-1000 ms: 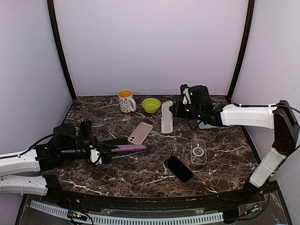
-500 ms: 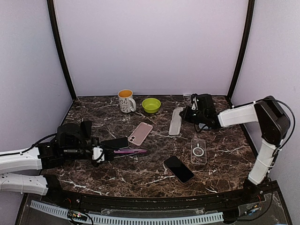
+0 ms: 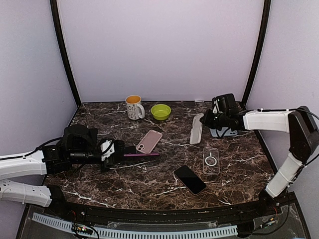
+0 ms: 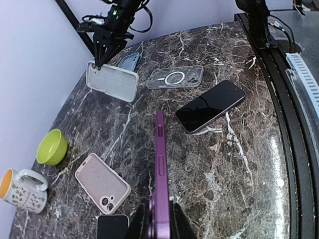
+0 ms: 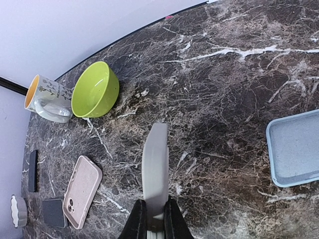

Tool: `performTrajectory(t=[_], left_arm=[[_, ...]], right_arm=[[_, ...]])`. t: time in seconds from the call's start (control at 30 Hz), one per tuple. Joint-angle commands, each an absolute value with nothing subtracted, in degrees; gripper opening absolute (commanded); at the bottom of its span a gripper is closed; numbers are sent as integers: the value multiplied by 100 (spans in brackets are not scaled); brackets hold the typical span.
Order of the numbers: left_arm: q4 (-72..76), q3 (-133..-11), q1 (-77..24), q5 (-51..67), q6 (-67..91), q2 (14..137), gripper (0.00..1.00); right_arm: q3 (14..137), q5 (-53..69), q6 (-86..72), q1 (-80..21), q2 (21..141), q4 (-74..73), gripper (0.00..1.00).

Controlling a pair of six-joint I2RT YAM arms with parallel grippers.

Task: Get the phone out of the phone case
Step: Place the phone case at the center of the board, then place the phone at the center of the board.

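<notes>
My left gripper [image 3: 119,151] [image 4: 159,219] is shut on one end of a purple phone [image 3: 142,155] [image 4: 160,164], held edge-up well above the marble at the left. My right gripper [image 3: 207,122] [image 5: 154,219] is shut on the end of a pale grey-white phone case [image 3: 197,129] [image 5: 155,164], held on edge at the back right. In the left wrist view the case [image 4: 112,81] shows its hollow inside with nothing in it. Phone and case are far apart.
A pink case [image 3: 149,141] lies at mid-table, a black phone [image 3: 190,179] nearer the front, a clear case [image 3: 211,161] to its right. A mug [image 3: 133,106] and green bowl [image 3: 160,111] stand at the back. A blue-grey case [image 5: 294,149] lies under the right arm.
The right gripper has carried the grey-white case to the right, away from the middle. The left gripper has shifted slightly right with the purple phone, turning it more edge-on.
</notes>
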State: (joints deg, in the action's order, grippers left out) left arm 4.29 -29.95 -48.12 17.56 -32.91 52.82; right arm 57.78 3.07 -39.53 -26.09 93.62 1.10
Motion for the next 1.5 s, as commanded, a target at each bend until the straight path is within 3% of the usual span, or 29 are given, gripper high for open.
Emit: performTrajectory(t=[0.0,0.27,0.4,0.43,0.47,0.5,0.53,0.57,0.6,0.63,0.67,0.7,0.73,0.8,0.87,1.37,1.47], left_arm=[[952,-3301,-4799,1539,-1694,5360,0],[784,-3756,-4805,902,61,5902,0],[815,-3863,-4816,921,685,6138,0],[856,-3879,-4812,920,769,6171,0],[890,-3901,-4819,930,928,6249,0],[952,-3915,-4843,958,1005,6293,0],[973,-3969,-4852,980,1141,6390,0],[990,-4010,-4902,992,1252,6438,0],[992,-4096,-4952,993,1303,6549,0],[975,-4144,-4972,997,1418,6606,0],[967,-4231,-4994,961,1487,6703,0],[951,-4264,-5002,938,1629,6753,0],[937,-4316,-5008,839,1706,6836,0],[866,-4347,-5012,586,1962,6907,0],[865,-4310,-5010,317,2272,6930,0],[1433,-3607,-5010,274,4491,7177,0],[1856,-3443,-5011,353,4980,7333,0]], right_arm=[[6055,341,-3961,-2585,9116,-357,0],[6434,341,-3961,-2575,9220,-1235,0],[6425,341,-3961,-2385,9199,-707,0],[6540,1691,-3961,-2375,9238,-901,48],[6715,2048,-3961,-2375,9369,-1248,94],[6871,2218,-2432,-2339,9442,-1560,100],[6899,2577,-2792,-2286,9527,-1628,92],[6803,2974,-2906,-2224,9534,-1495,78],[6636,3337,-3068,-2196,9480,-1090,35],[6445,3548,-3195,-2189,9390,-768,11],[6280,3659,-3313,-2189,9304,-543,6],[6154,3699,-3365,-2188,9239,-441,12],[6140,3668,-3345,-2187,9185,-466,30],[6181,3476,-3228,-2186,9084,-662,56],[6213,3245,-3105,-2184,8964,-817,73],[5787,2911,-2879,-2188,8252,-974,98],[5655,2889,-2882,-2188,8109,-994,98]])
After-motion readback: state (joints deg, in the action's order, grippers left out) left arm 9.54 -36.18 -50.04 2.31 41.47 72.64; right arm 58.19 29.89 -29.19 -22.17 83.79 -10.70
